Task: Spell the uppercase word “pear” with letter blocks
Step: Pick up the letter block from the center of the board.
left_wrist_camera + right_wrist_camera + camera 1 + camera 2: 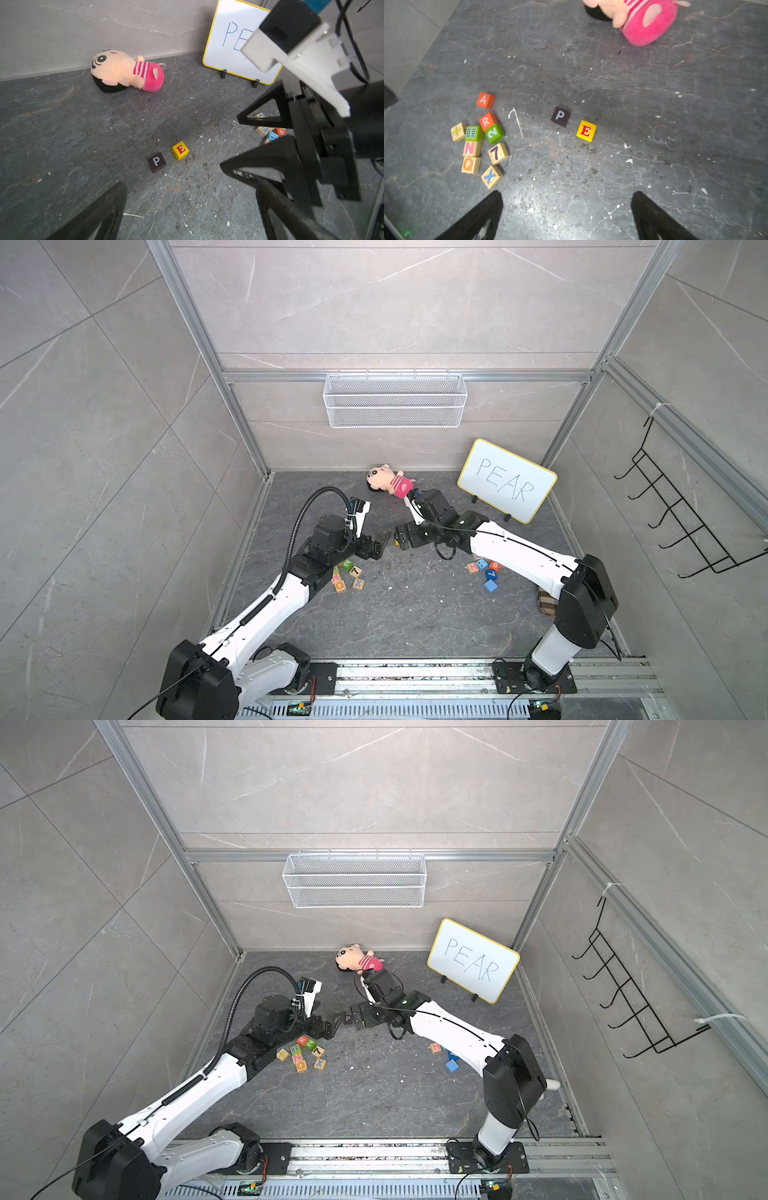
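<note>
The black P block (pixel 560 116) and the yellow E block (pixel 586 131) lie side by side on the dark floor, a small gap between them; the left wrist view shows the same P block (pixel 156 162) and E block (pixel 180 150). The orange A block (pixel 485 100) lies apart, just beyond a cluster of cubes that holds the red-orange R block (pixel 488 121). My right gripper (pixel 566 207) hangs open and empty, short of P and E. My left gripper (pixel 191 207) is open and empty too. In a top view both grippers meet tip to tip over the P block (pixel 348 1017).
Plain-wood and green cubes (pixel 475 149) crowd around R beside my left arm. A second pile with blue cubes (pixel 486 570) lies under my right forearm. A plush doll (pixel 388 483), a whiteboard reading PEAR (pixel 507 481) and a wire basket (pixel 395 400) stand at the back.
</note>
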Robot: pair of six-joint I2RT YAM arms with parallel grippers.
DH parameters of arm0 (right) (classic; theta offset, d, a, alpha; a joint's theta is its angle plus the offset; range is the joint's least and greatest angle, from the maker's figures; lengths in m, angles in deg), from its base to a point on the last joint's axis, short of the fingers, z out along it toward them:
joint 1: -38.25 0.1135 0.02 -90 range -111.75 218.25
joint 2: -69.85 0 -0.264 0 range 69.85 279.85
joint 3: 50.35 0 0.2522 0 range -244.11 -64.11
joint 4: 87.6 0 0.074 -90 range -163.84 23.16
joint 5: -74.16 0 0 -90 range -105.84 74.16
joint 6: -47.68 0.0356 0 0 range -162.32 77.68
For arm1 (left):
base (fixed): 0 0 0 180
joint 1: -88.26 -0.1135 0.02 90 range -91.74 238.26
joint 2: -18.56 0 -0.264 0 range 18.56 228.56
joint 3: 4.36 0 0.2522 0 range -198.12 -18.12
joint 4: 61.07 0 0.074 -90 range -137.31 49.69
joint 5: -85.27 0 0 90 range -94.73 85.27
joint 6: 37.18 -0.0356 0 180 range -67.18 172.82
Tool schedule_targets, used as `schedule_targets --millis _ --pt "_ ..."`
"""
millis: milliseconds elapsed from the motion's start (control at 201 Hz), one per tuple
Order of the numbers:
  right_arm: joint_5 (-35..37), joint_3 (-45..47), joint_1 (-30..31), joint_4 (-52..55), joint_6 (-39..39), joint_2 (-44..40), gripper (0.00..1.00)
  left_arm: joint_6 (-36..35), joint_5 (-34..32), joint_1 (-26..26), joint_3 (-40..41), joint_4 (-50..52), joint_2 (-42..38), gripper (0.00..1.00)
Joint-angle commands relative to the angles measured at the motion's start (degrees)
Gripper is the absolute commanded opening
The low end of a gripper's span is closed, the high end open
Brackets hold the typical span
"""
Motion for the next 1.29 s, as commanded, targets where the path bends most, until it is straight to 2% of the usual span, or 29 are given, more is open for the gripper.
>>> schedule_targets --millis 0,120,234,478,618,911,1046,1190,1290 --pt "-3.2 5.0 1.3 -8.8 -4.9 -3.9 0.99 2.2 -6.1 -0.5 -3.9 5.9 -2.2 1.0" --pt "-4.1 11.1 2.3 -15.5 -8.5 -8.4 0.99 3.8 -11.0 -1.6 -7.4 14.2 -1.5 1.0" --pt "-4.3 18.0 3.3 -22.4 -12.1 -12.9 0.99 6.8 -12.5 -4.7 -8.2 19.0 -1.2 1.0" --pt "-3.6 27.4 4.6 -32.1 -15.6 -17.4 0.99 11.7 -7.8 -16.4 -8.6 24.3 2.9 1.0" --pt "-1.5 30.7 5.5 -35.3 -16.3 -18.2 0.99 11.9 -7.1 -20.3 -10.6 27.7 7.9 0.99" --pt "4.8 34.5 9.4 -39.2 -21.4 -17.9 0.99 13.8 -7.3 -21.4 -12.4 27.8 18.6 0.94" --pt "6.0 35.6 10.1 -41.7 -21.3 -16.5 0.99 14.1 -6.8 -21.4 -14.5 27.8 24.0 0.91" --pt "0.0 33.9 10.2 -41.7 -18.6 -14.4 0.99 14.3 -7.8 -21.3 -16.7 28.9 28.4 0.88" --pt "-6.6 30.9 10.1 -40.6 -16.6 -11.4 0.99 14.2 -8.4 -21.3 -17.1 28.7 29.9 0.88"
